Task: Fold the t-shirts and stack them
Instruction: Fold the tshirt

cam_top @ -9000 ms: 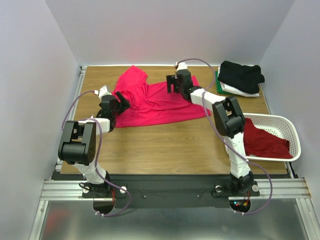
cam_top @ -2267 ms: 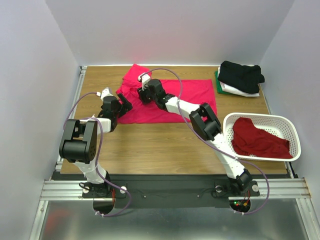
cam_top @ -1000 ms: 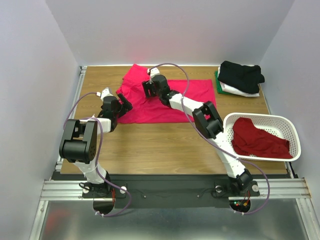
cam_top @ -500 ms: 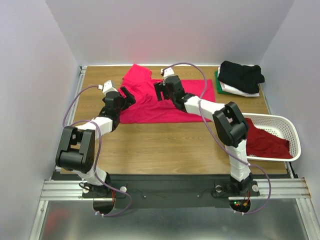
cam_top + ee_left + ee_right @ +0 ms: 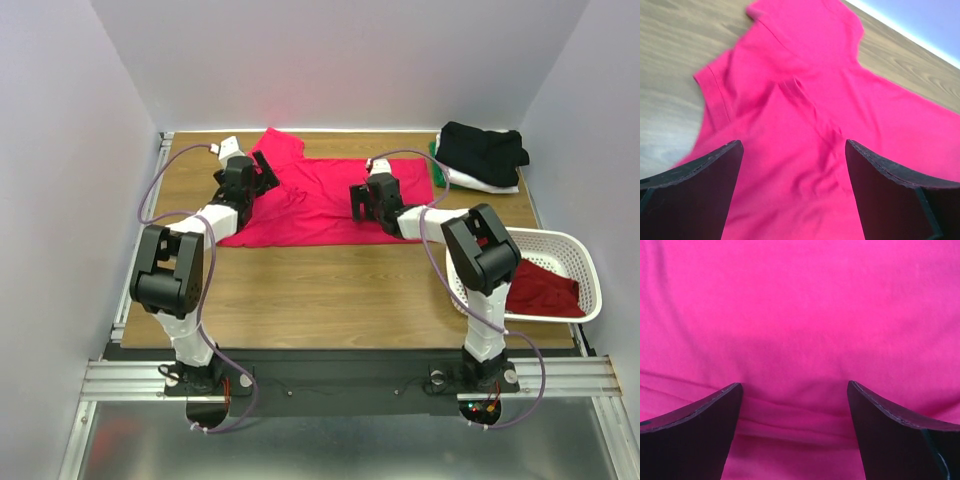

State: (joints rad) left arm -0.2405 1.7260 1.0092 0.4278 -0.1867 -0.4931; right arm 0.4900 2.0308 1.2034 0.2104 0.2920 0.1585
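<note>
Currently being catalogued: pink-red t-shirt [image 5: 330, 200], being laid out well left of the basket [image 5: 560, 240]; left gripper [image 5: 792, 142] and right gripper [image 5: 792, 385] being held spread wide over it, nothing clasped. Risk being judged: creases being trapped and fold being skewed, if cloth is pinched unevenly.

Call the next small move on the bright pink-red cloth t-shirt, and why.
Probably lower the left gripper and pinch the hemmed sleeve of the bright pink-red cloth t-shirt to fold it inward. The shirt lies spread flat, both this and the right gripper hang open above it, and the sleeve sticks out ahead of the left one.
</note>
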